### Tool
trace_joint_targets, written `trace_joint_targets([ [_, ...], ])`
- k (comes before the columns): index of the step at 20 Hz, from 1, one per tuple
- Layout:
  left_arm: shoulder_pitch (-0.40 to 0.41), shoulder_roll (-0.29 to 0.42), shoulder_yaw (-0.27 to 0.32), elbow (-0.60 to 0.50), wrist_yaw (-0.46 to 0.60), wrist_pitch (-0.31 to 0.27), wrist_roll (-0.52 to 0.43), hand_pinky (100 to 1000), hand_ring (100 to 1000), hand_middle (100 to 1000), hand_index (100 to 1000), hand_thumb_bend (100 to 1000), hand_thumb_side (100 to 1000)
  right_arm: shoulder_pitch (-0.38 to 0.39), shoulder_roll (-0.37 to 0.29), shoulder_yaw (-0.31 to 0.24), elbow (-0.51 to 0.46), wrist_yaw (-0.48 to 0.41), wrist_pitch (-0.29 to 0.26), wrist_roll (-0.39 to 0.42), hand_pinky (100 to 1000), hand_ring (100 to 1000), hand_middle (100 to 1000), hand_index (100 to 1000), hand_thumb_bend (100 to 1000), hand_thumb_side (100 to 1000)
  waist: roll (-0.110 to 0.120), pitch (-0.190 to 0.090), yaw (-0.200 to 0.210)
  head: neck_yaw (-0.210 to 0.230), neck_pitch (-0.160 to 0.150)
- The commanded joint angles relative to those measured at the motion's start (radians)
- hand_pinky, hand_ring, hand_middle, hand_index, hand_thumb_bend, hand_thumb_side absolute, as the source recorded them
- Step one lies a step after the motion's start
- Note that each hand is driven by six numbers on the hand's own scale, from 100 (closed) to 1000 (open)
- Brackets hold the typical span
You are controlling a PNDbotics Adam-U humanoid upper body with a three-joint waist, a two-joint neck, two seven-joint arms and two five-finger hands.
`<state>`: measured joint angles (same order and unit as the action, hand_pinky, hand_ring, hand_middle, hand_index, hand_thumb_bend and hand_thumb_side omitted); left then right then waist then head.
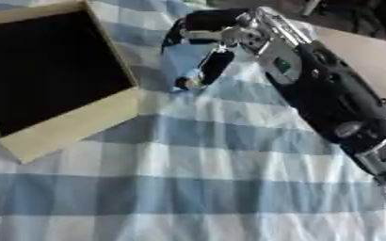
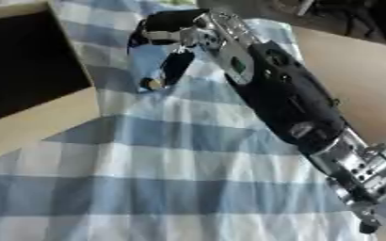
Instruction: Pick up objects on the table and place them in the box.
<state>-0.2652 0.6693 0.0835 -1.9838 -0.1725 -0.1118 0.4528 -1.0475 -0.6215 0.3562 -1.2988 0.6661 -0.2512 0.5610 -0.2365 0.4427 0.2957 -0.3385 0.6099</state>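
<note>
The right hand [image 1: 209, 44] reaches to twelve o'clock over the checked cloth [image 1: 205, 188] on the desk [image 1: 369, 61], its fingers [image 1: 215, 63] curled downward, apparently holding a blue object. No other object to pick shows near it. One box [image 1: 73, 127] sits at ten o'clock, dark inside. Best keep hold of the blue object and carry it toward ten o'clock.

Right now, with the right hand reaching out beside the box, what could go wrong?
The right hand hangs over the checked cloth with fingers curled down; a blue object shows in them, but a closing grasp might also catch fabric. Dragging the cloth could shift the box resting on it. The box wall also stands close to the hand's left, so a sideways swing may bump it.
</note>
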Motion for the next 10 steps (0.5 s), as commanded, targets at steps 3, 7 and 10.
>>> trace_joint_targets([
  [3, -0.006, 0.016, 0.004, -0.016, 0.006, -0.003, -0.001, 777, 792, 728, 810, 523, 727, -0.023, -0.031, -0.011, -0.034, -0.022, 0.024, -0.074, 799, 715, 364, 585, 100, 100, 0.021, -0.034, -0.005, 0.000, -0.003],
  [7, -0.004, 0.019, 0.006, -0.016, 0.009, -0.005, 0.000, 777, 791, 727, 810, 523, 725, -0.041, -0.042, -0.004, -0.070, -0.055, 0.036, -0.056, 798, 712, 374, 592, 100, 100, 0.029, -0.051, -0.016, -0.001, 0.008],
  [10, -0.004, 0.022, 0.007, -0.016, 0.014, -0.007, 0.001, 776, 791, 726, 810, 524, 723, -0.064, -0.052, -0.003, -0.112, -0.074, 0.043, -0.032, 803, 711, 381, 598, 100, 100, 0.035, -0.069, -0.025, -0.002, 0.023],
])
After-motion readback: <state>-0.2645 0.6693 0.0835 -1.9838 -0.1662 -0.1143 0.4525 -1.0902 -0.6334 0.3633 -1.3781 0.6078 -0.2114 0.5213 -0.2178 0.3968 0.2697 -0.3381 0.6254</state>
